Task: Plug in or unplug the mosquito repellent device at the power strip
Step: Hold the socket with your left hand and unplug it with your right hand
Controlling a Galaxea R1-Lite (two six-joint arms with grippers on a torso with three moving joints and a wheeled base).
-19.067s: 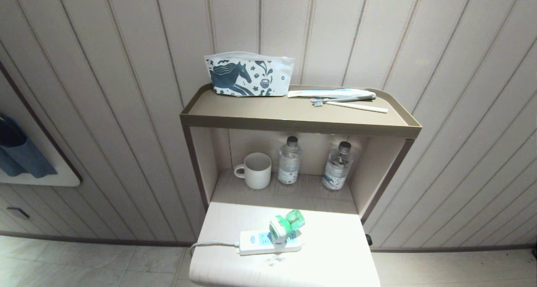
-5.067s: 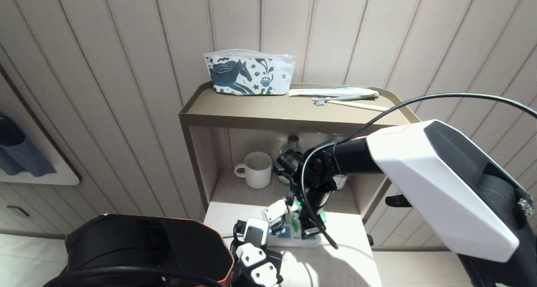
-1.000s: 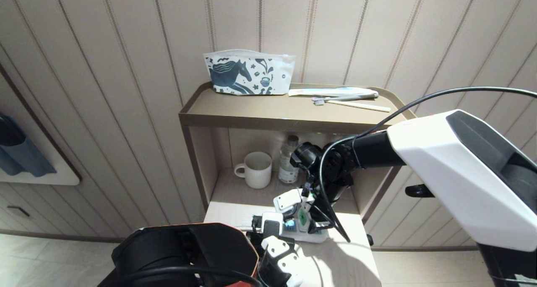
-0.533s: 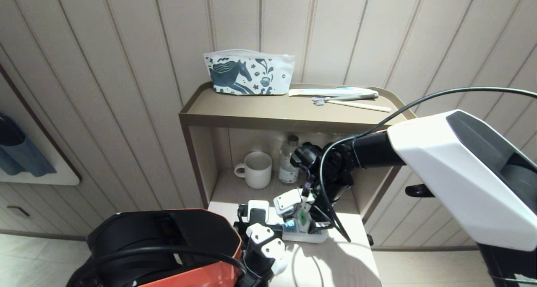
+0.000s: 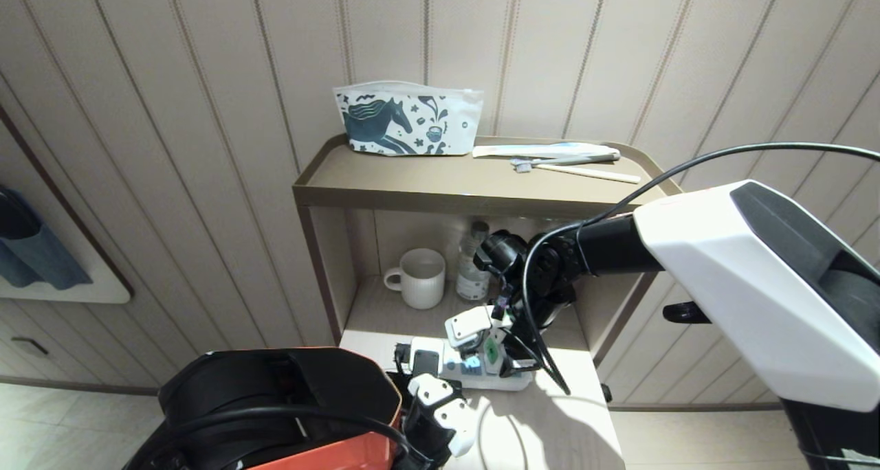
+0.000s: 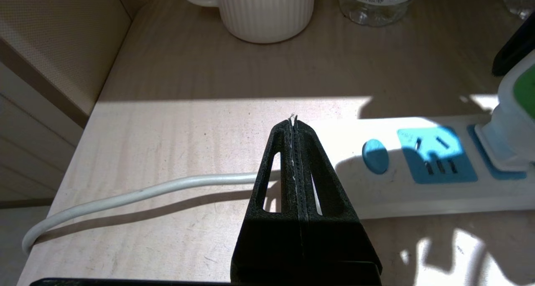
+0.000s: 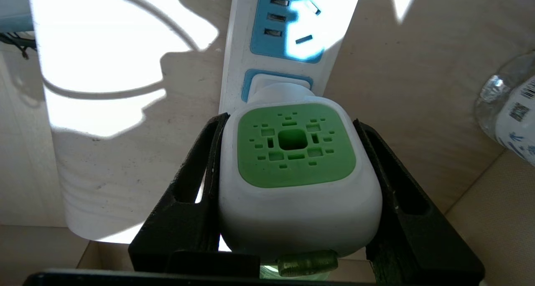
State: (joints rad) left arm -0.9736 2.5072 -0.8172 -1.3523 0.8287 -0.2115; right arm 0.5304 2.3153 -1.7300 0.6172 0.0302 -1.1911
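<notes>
Sun is shining on the pale counter (image 5: 550,429) by the striped wall. The power strip (image 6: 418,194) is lying left to right. The right hand (image 7: 292,185) is squeezing the mosquito repellent device (image 7: 296,169), plugged in. The left hand (image 6: 294,123) is closed, empty, near the strip's cord end.

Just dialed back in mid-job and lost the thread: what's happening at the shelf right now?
The right gripper is clamped on the white, green-topped mosquito repellent device, which sits in a socket of the long white power strip with light-blue faces. The left gripper, fingers shut, hovers at the strip's cord end, near its round blue button. Whether it touches the strip is unclear.
</notes>
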